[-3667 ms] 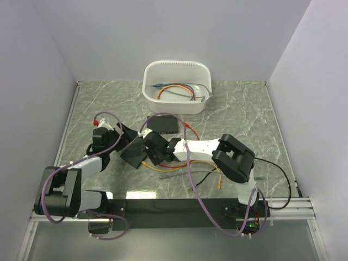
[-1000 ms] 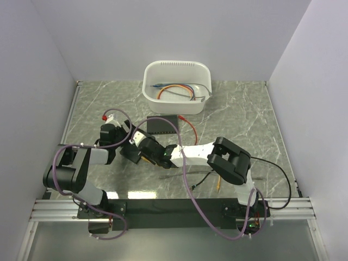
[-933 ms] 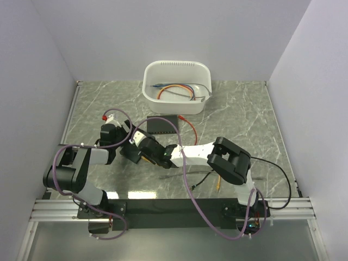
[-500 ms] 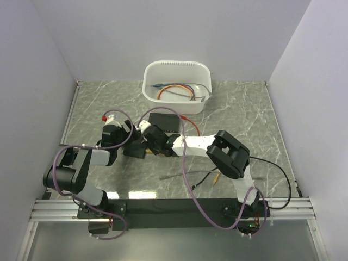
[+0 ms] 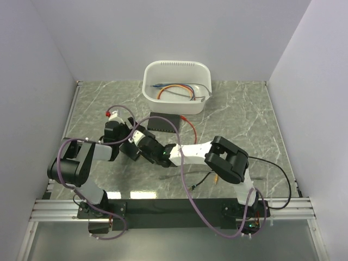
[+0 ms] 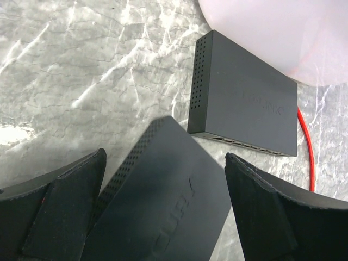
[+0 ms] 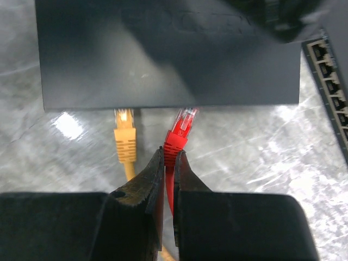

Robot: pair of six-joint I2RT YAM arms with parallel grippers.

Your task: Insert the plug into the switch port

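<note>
A black switch (image 7: 168, 54) lies between the wide-apart fingers (image 6: 60, 212) of my open left gripper (image 6: 164, 157), which straddles it without clamping. My right gripper (image 7: 168, 155) is shut on the red plug (image 7: 182, 130). The plug's clear tip sits at the switch's front face, just right of a yellow plug (image 7: 125, 138) seated in a port. From above, both grippers meet at the switch (image 5: 133, 151), the left gripper (image 5: 128, 142) just left of the right gripper (image 5: 147, 145).
A second black switch (image 6: 244, 109) lies just behind, its port row (image 7: 331, 81) at the front. The red cable (image 5: 191, 126) runs past it. A white bin (image 5: 176, 87) with cables stands at the back. An orange cable (image 5: 216, 179) trails near the right arm.
The right gripper swung toward the far switch half a second ago and has come back to the near switch's front. The left gripper has shifted slightly farther back and stayed open.
</note>
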